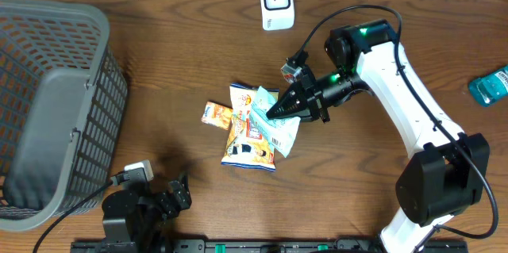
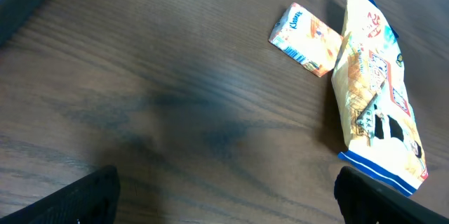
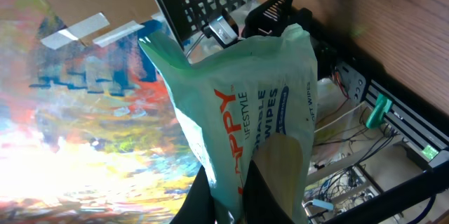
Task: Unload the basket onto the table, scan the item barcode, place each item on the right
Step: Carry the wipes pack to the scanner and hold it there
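Now the right gripper (image 1: pixel 276 111) clamps one end of the wipes pack (image 1: pixel 284 134), the scanner (image 1: pixel 276 3) lying beyond it toward the far edge, while the left gripper (image 1: pixel 173 193) gapes empty.

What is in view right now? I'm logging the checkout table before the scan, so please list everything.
table: one, brown wood, under everything
basket: one, grey mesh, far left
scanner: one, white, top centre by the table's far edge
snack bag: one, white, yellow and blue, flat at centre
small packet: one, orange, against the snack bag's left side
wipes pack: one, pale green, over the snack bag
teal item: one, teal, right edge, partly cut off
left hand: one, black, open, bottom left, holding nothing
right hand: one, black on a white arm, shut on the wipes pack
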Robot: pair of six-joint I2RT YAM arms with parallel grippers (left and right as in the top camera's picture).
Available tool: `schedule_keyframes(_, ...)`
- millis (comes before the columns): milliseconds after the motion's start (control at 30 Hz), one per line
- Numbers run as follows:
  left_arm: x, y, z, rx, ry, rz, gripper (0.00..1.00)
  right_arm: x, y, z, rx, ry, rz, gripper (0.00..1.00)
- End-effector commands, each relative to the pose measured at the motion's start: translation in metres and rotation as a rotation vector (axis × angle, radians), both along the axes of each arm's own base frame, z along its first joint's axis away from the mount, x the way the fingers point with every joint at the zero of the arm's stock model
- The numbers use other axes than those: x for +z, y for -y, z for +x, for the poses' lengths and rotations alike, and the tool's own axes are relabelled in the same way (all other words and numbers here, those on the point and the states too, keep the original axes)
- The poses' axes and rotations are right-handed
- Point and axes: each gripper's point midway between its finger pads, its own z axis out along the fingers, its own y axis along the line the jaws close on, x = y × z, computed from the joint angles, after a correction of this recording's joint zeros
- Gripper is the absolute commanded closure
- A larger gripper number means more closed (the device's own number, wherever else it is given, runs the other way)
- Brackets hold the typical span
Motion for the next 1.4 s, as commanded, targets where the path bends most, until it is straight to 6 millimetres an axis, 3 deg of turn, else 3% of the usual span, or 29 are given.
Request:
schedule_keyframes(0, -0.002, 0.002, -0.001, -0.012, -0.006, -0.001, 0.02, -0.005, 0.003, 0.003, -0.001, 0.009, -0.021, 0.99)
schedule_keyframes(100, -0.002, 0.002, -0.001, -0.012, -0.006, -0.001, 0.02, -0.029, 0.005, 0.017, 0.031, 0.181, -0.09, 0.99)
schedule_keyframes(233, -0.002, 0.002, -0.001, -0.012, -0.006, -0.001, 0.02, -0.087, 0.028, 0.049, 0.098, 0.467, -0.395, 0.99)
schedule_keyframes(333, -0.002, 0.002, -0.001, -0.012, -0.006, -0.001, 0.02, -0.104, 0.04, 0.069, 0.088, 0.56, -0.535, 0.99)
schedule_keyframes(467, -0.002, 0.002, -0.001, -0.012, -0.006, -0.001, 0.02, -0.106, 0.039, 0.103, 0.037, 0.712, -0.563, 0.99)
schedule_keyframes(567, -0.002, 0.002, -0.001, -0.012, -0.006, -0.001, 0.02, -0.098, 0.034, 0.149, -0.058, 0.903, -0.58, 0.98)
schedule_keyframes(733, -0.002, 0.002, -0.001, -0.012, -0.006, -0.001, 0.02, -0.084, 0.054, 0.222, -0.292, 1.105, -0.773, 0.99)
schedule_keyframes(933, -0.002, 0.002, -0.001, -0.012, -0.006, -0.001, 0.02, -0.073, 0.037, 0.265, -0.402, 1.261, -0.737, 0.99)
schedule_keyframes(1100, -0.002, 0.002, -0.001, -0.012, -0.006, -0.001, 0.02, -0.09, 0.032, 0.312, -0.501, 1.361, -0.81, 0.99)
schedule_keyframes(1367, -0.002, 0.002, -0.001, -0.012, -0.006, -0.001, 0.02, -0.09, 0.006, 0.371, -0.567, 1.46, -0.847, 0.99)
